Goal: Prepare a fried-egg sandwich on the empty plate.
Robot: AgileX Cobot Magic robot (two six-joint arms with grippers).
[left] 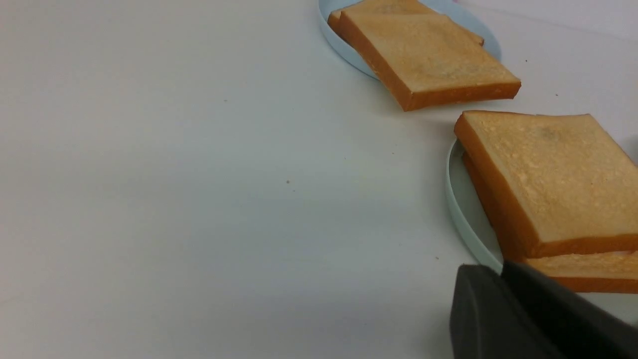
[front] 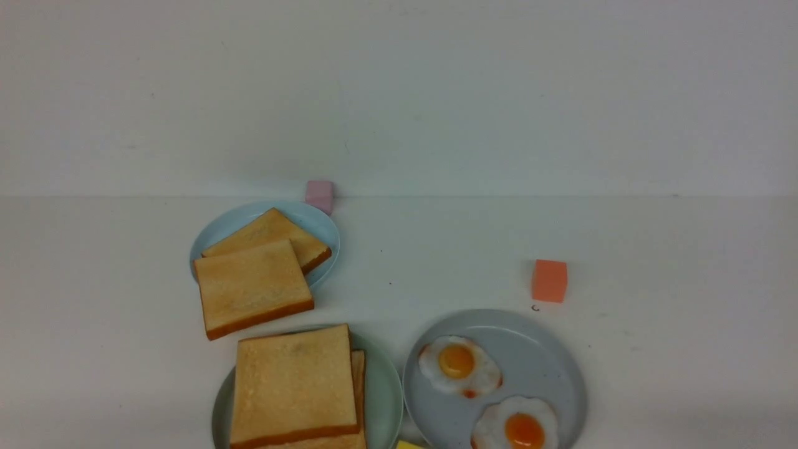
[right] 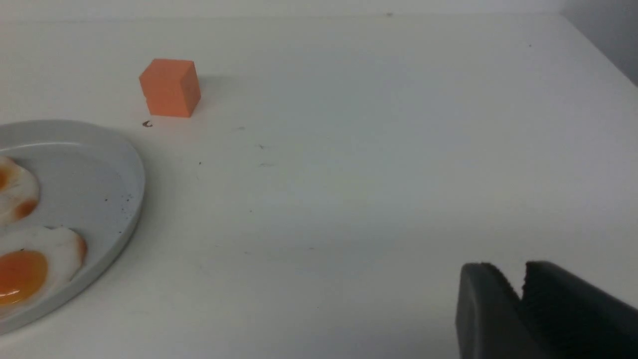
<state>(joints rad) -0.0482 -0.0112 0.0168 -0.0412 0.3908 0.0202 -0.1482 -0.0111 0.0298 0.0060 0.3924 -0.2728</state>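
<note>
Two golden-brown toast slices lie stacked on the pale mint-green plate (front: 383,399) at the table's near edge. The top slice (front: 293,386) covers most of the lower slice (front: 359,380). No egg shows between them from these views. In the left wrist view the same stack (left: 553,174) sits on the plate (left: 461,209), and my left gripper (left: 501,267) is just beside its rim, shut and empty. My right gripper (right: 521,271) hovers over bare table to the right of the grey-blue plate, fingers together but for a small notch at the tips, holding nothing. Neither arm shows in the front view.
A grey-blue plate (front: 536,362) holds two fried eggs (front: 458,365) (front: 520,427). Behind the mint plate, a light-blue plate (front: 312,218) carries two more toast slices (front: 252,287) (front: 274,234). An orange cube (front: 549,280) and a pink cube (front: 320,194) stand further back. Something yellow (front: 408,445) shows at the front edge.
</note>
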